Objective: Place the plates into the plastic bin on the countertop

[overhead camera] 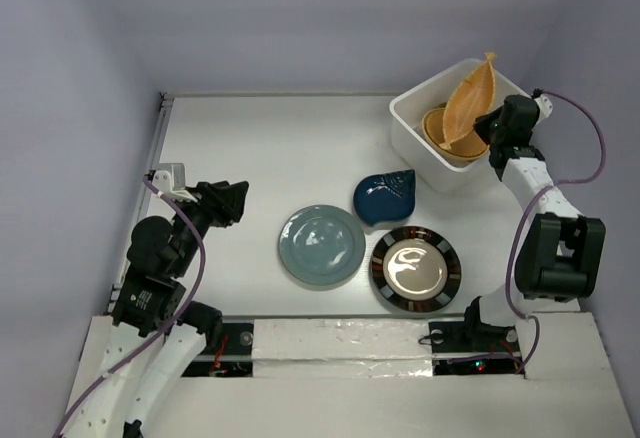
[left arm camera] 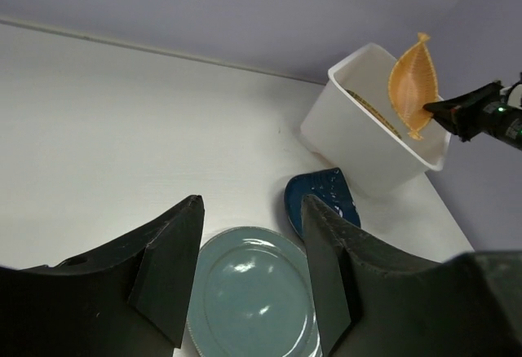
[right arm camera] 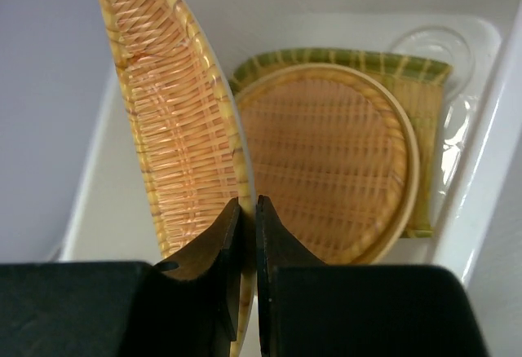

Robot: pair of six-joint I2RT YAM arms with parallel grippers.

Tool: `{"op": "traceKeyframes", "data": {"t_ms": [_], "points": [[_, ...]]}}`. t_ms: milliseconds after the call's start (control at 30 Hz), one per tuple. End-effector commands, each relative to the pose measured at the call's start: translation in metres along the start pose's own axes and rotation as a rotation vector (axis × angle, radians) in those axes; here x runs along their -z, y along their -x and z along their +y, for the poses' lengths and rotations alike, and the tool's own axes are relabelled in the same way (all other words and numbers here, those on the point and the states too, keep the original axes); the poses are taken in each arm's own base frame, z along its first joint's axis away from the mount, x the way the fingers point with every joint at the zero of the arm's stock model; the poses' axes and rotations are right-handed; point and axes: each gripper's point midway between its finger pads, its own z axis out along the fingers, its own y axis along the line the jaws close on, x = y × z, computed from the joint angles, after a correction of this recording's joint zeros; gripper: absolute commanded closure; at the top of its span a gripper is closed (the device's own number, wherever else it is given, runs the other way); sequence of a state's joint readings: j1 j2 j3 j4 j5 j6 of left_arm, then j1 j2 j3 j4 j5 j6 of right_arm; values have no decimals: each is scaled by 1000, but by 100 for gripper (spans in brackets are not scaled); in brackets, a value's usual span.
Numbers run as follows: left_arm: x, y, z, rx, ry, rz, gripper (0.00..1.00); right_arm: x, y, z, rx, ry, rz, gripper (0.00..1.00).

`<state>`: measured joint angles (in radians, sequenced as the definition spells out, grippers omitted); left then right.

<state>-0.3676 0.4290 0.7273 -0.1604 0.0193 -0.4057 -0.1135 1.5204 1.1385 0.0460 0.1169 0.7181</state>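
Top external view: task approx halfway, as I judge it. Bin sits far right on the countertop. Inside it, per right wrist cam, the orange woven plate lies on top of the green-yellow ribbed plate. Yellow round one: that's this same woven plate, plainly visible. The orange leaf plate is over the bin but not yet let go, so I don't count it as done. Three more are out on the countertop: dark-blue leaf plate just beside the bin's near left corner, grey-blue plate near centre, and black-rimmed plate just right of that, closest to the arm bases.

My R gripper: jaws nearly closed, only a thin slit btwn them, pinching the rim of the orange leaf plate. Plate stands on edge, tilted, pointed tip sticking up past the bin's far rim; lower end dips inside the bin. Whether it touches the dishes below, can't tell.

My L gripper: fingers about half open, nothing btwn them, hanging over the near left of the countertop w/ the grey-blue plate just ahead, not touching it.
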Motion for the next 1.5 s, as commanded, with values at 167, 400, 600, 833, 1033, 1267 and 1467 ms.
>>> {"op": "traceKeyframes", "data": {"t_ms": [167,400,600,833,1033,1267,1467], "points": [[-1,5,-12,-12,-61,-23,50,-27,3,-22,7,-62,25,93],[0,3,-16,-15,-78,-16,47,-24,8,-18,17,-53,16,59],[-1,3,-16,-13,-78,-13,47,9,29,14,-16,79,-35,47],[-12,-12,-13,-7,-66,45,51,77,1,58,-49,356,-9,96],[-34,-66,-13,46,-95,263,74,152,-62,108,-29,627,46,100],[-34,-149,14,248,-3,442,100,194,-117,123,96,788,200,98],[-12,-215,47,404,144,555,99,220,-150,124,149,905,313,93]]}}
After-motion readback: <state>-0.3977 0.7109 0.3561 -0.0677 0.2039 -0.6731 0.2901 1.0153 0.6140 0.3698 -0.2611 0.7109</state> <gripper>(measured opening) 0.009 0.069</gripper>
